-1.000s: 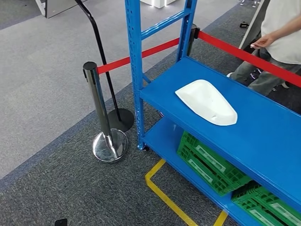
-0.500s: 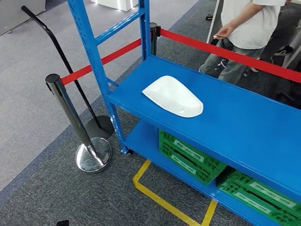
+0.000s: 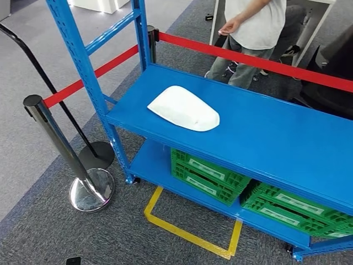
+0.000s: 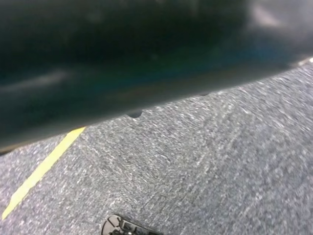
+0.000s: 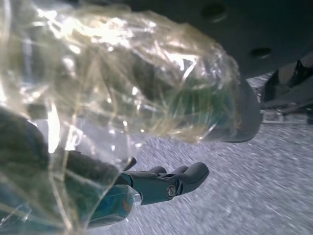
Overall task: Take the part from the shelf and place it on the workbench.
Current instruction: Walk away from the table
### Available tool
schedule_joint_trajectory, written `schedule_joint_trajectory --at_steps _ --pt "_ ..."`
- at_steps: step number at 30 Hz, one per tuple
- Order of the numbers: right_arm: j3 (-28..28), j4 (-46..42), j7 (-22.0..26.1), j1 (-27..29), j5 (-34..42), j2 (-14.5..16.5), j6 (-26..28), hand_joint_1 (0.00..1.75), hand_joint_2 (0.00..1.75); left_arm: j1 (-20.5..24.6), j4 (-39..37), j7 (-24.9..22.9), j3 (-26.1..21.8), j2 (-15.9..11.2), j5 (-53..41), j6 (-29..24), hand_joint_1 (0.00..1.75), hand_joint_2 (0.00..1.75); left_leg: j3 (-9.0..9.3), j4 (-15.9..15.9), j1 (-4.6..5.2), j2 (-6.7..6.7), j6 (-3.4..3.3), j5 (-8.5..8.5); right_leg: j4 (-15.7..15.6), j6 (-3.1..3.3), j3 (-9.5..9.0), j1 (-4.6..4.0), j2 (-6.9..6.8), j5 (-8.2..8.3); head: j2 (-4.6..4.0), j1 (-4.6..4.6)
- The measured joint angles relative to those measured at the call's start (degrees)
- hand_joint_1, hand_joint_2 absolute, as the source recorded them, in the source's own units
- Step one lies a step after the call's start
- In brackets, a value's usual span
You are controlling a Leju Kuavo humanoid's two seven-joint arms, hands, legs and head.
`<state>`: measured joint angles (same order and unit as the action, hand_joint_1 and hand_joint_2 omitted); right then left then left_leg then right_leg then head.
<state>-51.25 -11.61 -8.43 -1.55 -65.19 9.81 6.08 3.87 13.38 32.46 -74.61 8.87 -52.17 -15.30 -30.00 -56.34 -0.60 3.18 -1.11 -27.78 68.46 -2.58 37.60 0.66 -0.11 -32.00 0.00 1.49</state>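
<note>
- the white part point(image 3: 183, 108) lies flat on the upper board of the blue shelf point(image 3: 266, 138), towards its left end, with nothing touching it.
- under that board, on the lower board, 2 stacks of green crates point(image 3: 207, 176) stand side by side, the right one partly cut off by the picture's edge.
- a yellow line point(image 3: 187, 234) is marked on the grey carpet just in front of the shelf.
- left of the shelf a chrome post point(image 3: 62, 146) stands on its round base; a red belt point(image 3: 253, 58) runs behind the shelf's far side.
- beyond the belt a person point(image 3: 250, 33) in a light shirt stands with 1 hand held out.
- right hand point(image 5: 162, 183): in the right wrist view its dark fingers lie stretched out close together above the carpet, holding nothing, beside a clear plastic wrap point(image 5: 122, 78) over the wrist.
- left hand: its wrist view looks down at carpet, and i cannot tell how its fingers lie.
</note>
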Motion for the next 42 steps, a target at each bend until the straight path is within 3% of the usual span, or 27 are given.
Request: schedule_joint_trajectory --at_steps 2,3,7,9,12,13,14,16,17,19,22,24,25,27,28,29,30,32,34,38,40,42 --pt "-0.03 0.00 -0.28 -0.01 -0.11 0.00 0.09 0.00 0.00 0.13 0.00 -0.05 0.05 0.05 -0.10 0.00 0.00 0.00 0.25 -0.09 0.16 0.60 0.46 -0.26 -7.97 0.48 -4.59 -0.09 -1.06 2.99 0.00 0.03" --pt "-0.03 0.00 -0.45 -0.03 -0.27 0.01 0.20 0.00 0.00 0.21 0.00 -0.06 0.05 0.07 -0.14 0.00 0.00 0.00 0.32 -0.15 0.29 0.79 0.75 -0.35 -10.27 0.82 -5.99 -0.16 -1.37 3.57 0.00 0.10" --pt "-0.03 0.00 -1.02 0.10 -0.92 0.02 0.44 0.00 0.00 0.51 0.00 -0.11 0.10 0.09 -0.42 0.00 0.00 1.75 0.41 -0.56 0.26 0.72 1.91 -0.73 -11.39 2.12 -6.66 -0.28 -1.09 3.83 0.00 0.25" --pt "-0.02 0.00 -1.32 -0.05 -1.23 0.02 0.60 0.00 0.00 0.50 0.00 -0.15 0.12 0.07 -0.61 -0.01 0.00 1.75 -0.93 -3.88 0.05 -0.79 2.50 -3.17 -11.64 2.78 -6.80 -0.04 -0.86 4.08 0.00 0.55" --pt "-0.01 0.00 -2.14 -0.27 -1.80 0.04 0.84 0.00 0.00 0.23 -0.01 -0.22 0.14 0.09 -0.79 0.01 0.00 1.75 -5.82 -14.52 -0.13 -2.46 2.91 -8.17 -11.64 3.21 -6.63 -0.12 -0.29 4.15 0.00 0.80" --pt "-0.01 0.00 -2.49 -0.26 -2.08 0.05 0.89 0.00 0.44 0.12 -0.02 -0.22 0.15 0.10 -0.89 0.06 0.00 1.75 -6.76 -16.31 -0.13 -2.56 2.91 -8.27 -11.62 3.24 -6.63 -0.18 -0.05 4.14 0.00 0.82" --pt "-0.01 0.00 -2.78 -0.24 -2.38 0.07 0.92 0.00 0.87 0.04 -0.02 -0.22 0.18 0.09 -1.02 0.15 0.00 1.75 -6.73 -15.93 -0.12 -2.59 2.81 -7.15 -11.60 3.24 -6.68 -0.23 0.22 4.14 0.00 0.82" --pt "0.02 0.00 -3.19 -0.26 -2.95 0.10 0.95 0.00 1.75 -0.01 -0.01 -0.17 0.39 0.02 -1.32 0.50 0.00 1.75 -4.07 -9.69 -0.09 -2.73 2.35 -2.70 -11.56 3.20 -6.83 -0.29 0.68 4.12 0.00 0.86" --pt "0.05 0.00 -3.28 -0.30 -3.18 0.15 0.94 0.00 1.75 0.02 -0.01 -0.15 0.54 -0.04 -1.49 0.69 0.00 1.75 -2.43 -5.91 -0.03 -2.91 2.06 -0.98 -11.47 3.10 -6.84 -0.43 0.84 4.07 0.00 0.85" --pt "0.10 0.00 -3.55 -0.37 -3.50 0.25 0.86 0.00 1.75 0.15 -0.02 -0.08 0.87 -0.11 -1.74 0.98 0.00 1.75 -0.61 -1.37 0.11 -3.21 1.62 0.24 -11.31 2.65 -6.57 -0.60 0.99 4.06 0.00 0.79" --pt "0.13 0.00 -3.82 -0.32 -3.62 0.31 0.61 0.00 1.75 0.11 -0.01 -0.03 1.10 -0.06 -1.81 1.09 0.00 1.75 -0.52 -0.36 0.17 -3.15 0.92 0.28 -11.26 1.66 -6.18 -0.51 0.99 4.07 0.00 0.75" --pt "0.41 0.00 -3.80 -0.21 -3.22 0.30 0.66 0.00 1.75 0.06 -0.01 -0.11 1.69 -0.12 -1.55 1.27 0.00 1.75 -0.48 0.11 -0.05 -2.96 0.24 0.64 -8.46 1.14 -4.76 -0.42 0.82 2.10 0.00 0.40" --pt "0.78 0.00 -3.76 -0.09 -2.70 0.26 0.72 0.00 1.75 0.03 0.01 -0.30 2.37 -0.21 -1.17 1.47 0.00 1.75 -0.50 0.19 -0.09 -2.83 0.05 0.73 -5.25 0.96 -3.22 -0.33 0.74 0.25 0.00 0.26" --pt "1.90 0.00 -3.60 0.36 -1.06 0.08 0.73 0.00 1.75 -0.09 0.16 -1.10 4.36 -0.54 0.17 1.93 0.00 0.87 -0.63 0.17 -0.04 -2.62 -0.08 0.75 2.57 0.65 0.36 -0.22 0.69 -3.26 0.00 0.04" --pt "2.54 0.00 -3.43 0.72 0.00 -0.05 0.66 0.00 1.75 -0.15 0.29 -1.62 5.41 -0.67 0.98 2.15 0.00 0.44 -0.64 0.16 -0.01 -2.52 -0.08 0.74 4.91 0.53 1.40 -0.18 0.68 -3.82 0.00 0.05" --pt "3.16 0.00 -3.22 1.13 1.09 -0.16 0.58 0.00 1.75 -0.18 0.48 -2.14 6.44 -0.80 1.82 2.36 0.00 0.00 -0.61 0.14 -0.02 -2.46 -0.06 0.73 5.13 0.45 1.44 -0.12 0.66 -3.27 0.00 0.03" --pt "3.81 0.00 -3.01 1.57 2.26 -0.30 0.47 0.00 1.75 -0.17 0.72 -2.66 7.48 -0.91 2.68 2.59 0.00 0.00 -0.52 0.13 -0.04 -2.45 -0.01 0.70 2.81 0.43 0.23 -0.04 0.60 -1.65 0.00 0.03" --pt "5.24 0.00 -2.60 2.31 4.58 -0.59 0.27 0.00 1.75 -0.14 1.35 -3.71 9.73 -1.16 4.48 3.06 0.00 0.00 -0.34 -0.02 0.03 -2.45 0.35 0.51 -5.48 0.44 -4.03 0.05 0.23 1.99 0.00 0.01" --pt "6.78 0.00 -2.16 2.83 6.91 -0.85 0.10 0.00 1.75 -0.16 2.00 -4.81 12.04 -1.53 6.34 3.49 0.00 0.00 -0.38 -0.29 0.24 -2.43 0.97 0.35 -10.70 0.84 -6.85 -0.01 0.07 3.32 0.00 0.10" --pt "9.96 -0.03 -1.37 3.79 11.55 -1.32 -0.41 0.00 1.75 -0.46 2.84 -6.98 16.69 -2.29 10.03 4.40 0.00 0.00 -0.75 -1.16 0.05 -2.50 2.14 -0.25 -11.17 2.25 -7.05 -0.15 0.13 3.39 0.00 0.21" --pt "11.67 -0.24 -0.94 3.89 13.91 -1.58 -0.70 0.00 1.75 -1.00 2.99 -8.10 19.06 -2.57 11.87 4.91 0.00 0.00 -2.69 -5.71 -0.06 -2.61 2.62 -3.30 -11.32 2.96 -7.02 -0.02 0.06 3.56 0.00 0.38" --pt "13.37 -0.76 -0.50 3.85 16.26 -1.87 -0.88 0.00 1.75 -1.84 3.01 -9.25 21.41 -2.72 13.72 5.38 0.00 0.00 -6.22 -13.49 -0.07 -2.65 2.83 -7.07 -11.30 3.26 -6.90 -0.15 0.07 3.56 0.00 0.49"
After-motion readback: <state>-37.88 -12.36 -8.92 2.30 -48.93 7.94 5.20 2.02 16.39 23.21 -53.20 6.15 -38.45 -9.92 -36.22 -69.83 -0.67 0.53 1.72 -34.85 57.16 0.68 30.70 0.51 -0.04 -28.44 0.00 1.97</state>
